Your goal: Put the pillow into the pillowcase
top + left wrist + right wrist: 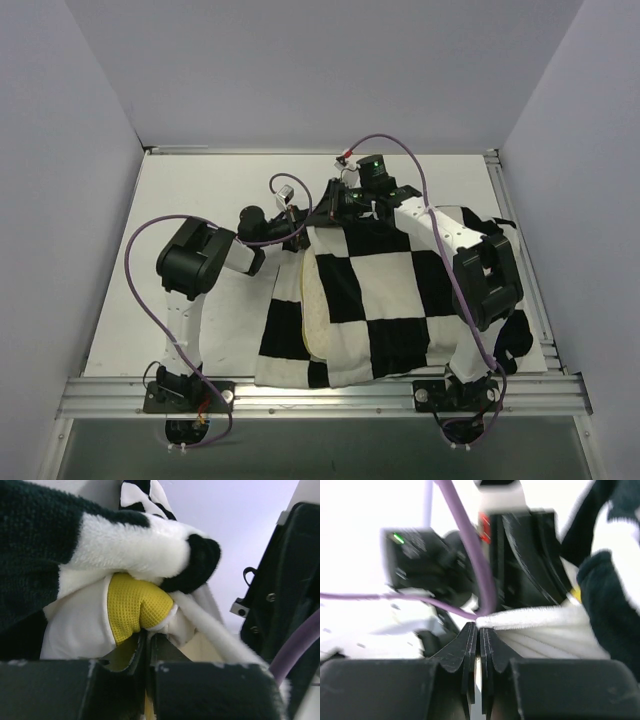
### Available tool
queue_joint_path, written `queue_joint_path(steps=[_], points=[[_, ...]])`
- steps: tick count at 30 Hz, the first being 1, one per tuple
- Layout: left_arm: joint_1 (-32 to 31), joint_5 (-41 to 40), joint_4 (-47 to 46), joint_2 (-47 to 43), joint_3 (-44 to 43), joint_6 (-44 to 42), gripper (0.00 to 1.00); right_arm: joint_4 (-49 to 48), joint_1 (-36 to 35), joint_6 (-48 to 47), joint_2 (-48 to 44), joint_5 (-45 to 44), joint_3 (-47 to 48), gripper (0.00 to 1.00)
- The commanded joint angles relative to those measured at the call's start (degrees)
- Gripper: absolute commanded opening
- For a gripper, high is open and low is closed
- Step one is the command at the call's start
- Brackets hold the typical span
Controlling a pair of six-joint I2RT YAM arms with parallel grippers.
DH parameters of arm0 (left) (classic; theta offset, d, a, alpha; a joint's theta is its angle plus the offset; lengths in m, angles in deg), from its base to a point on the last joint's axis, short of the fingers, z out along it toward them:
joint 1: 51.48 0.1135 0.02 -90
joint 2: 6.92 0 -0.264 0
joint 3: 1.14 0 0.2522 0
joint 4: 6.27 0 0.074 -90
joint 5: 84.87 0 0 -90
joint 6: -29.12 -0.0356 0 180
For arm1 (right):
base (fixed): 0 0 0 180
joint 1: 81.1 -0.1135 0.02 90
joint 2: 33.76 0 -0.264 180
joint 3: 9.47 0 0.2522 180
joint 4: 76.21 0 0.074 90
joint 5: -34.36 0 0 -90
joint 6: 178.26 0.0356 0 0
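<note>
While left fingers (200, 690) pinch the pillow (137, 605) at its yellow corner, right fingers (455, 655) clamp the checkered pillowcase (545, 617).

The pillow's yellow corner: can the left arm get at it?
Likely yes: the yellow corner pokes out bare below the pillowcase, and the left fingers look shut on its base.

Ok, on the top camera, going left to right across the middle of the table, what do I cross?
Left arm → pillowcase's bottom layer → pillow, its bare cream side showing → pillowcase's top layer → right arm.
</note>
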Motion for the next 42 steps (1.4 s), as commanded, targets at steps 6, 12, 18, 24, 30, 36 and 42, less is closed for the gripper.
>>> queue_joint_path(steps=[6, 12, 18, 24, 30, 36, 42], points=[[-0.36, -6.47, -5.73, -4.15, 3.1, -3.7, 0.18, -5.84, 1.44, 3.3, 3.57, 6.61, 10.73, 0.0], [7.36, -3.39, 28.97, -21.99, 6.29, -32.42, 0.59, 26.02, 0.75, -27.73, 8.94, -4.11, 15.95, 0.26], [15.45, -14.61, 69.39, -37.2, 3.39, -59.15, 0.98, 38.42, -3.38, -36.91, 9.92, -16.07, 22.09, 0.79], [15.29, -21.59, 84.3, -37.4, 3.83, -69.2, 0.94, 44.66, -11.19, -43.86, 6.48, -31.63, 28.69, 0.97], [11.43, -25.61, 80.71, -28.17, -0.56, -68.94, 0.66, 47.31, -14.37, -39.65, 10.61, -34.28, 27.47, 0.97], [8.79, -29.22, 80.87, -18.94, -5.84, -66.56, 0.49, 46.34, -14.29, -36.31, 14.74, -30.87, 26.06, 0.96], [10.18, -24.94, 80.78, -11.38, -8.91, -63.4, 0.1, 45.2, -14.55, -34.98, 16.5, -30.42, 27.2, 0.96]])
